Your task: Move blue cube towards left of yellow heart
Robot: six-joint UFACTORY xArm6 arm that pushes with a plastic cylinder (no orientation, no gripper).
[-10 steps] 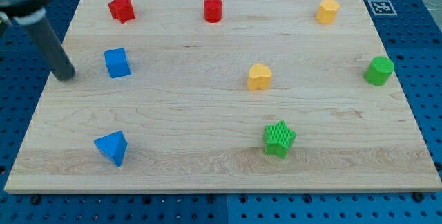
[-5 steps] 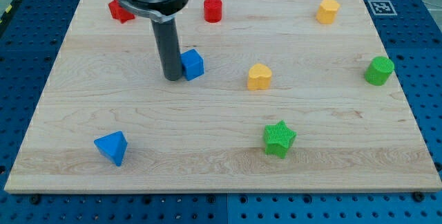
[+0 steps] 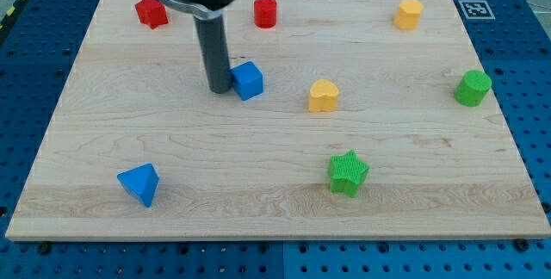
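The blue cube sits on the wooden board, left of centre. The yellow heart lies to its right, about a block's width away and slightly lower. My tip stands right against the cube's left side. The dark rod rises from it toward the view's top.
A red star and a red cylinder lie near the top edge, a yellow hexagonal block at top right. A green cylinder is at the right edge, a green star at lower centre, a blue triangle at lower left.
My tip came in from the board's left edge to the cube's left side and pushed the cube rightward, closer to the yellow heart. The other blocks have not moved.
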